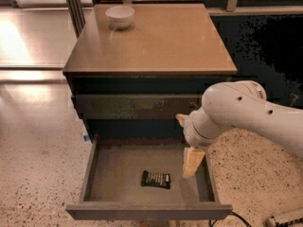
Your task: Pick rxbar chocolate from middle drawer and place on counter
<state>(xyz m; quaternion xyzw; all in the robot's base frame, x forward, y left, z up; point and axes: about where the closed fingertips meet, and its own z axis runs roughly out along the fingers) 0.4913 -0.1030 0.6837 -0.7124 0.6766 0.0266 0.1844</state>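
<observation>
White bowl (120,16) sits at back left corner of counter (156,41), a glossy tan slab. Below, scuffed drawer front (135,106) closed. Middle drawer (116,171) pulled fully out, grey-brown floor showing. Rxbar chocolate (156,179) lies flat on that floor, centre, nearer the front panel: small black wrapper, pale lettering, slightly skewed. Right of it and apart, gripper (191,162) hangs into the drawer by the right wall, pale yellow, touching no bar; fully open. White arm (236,112) enters from right.
</observation>
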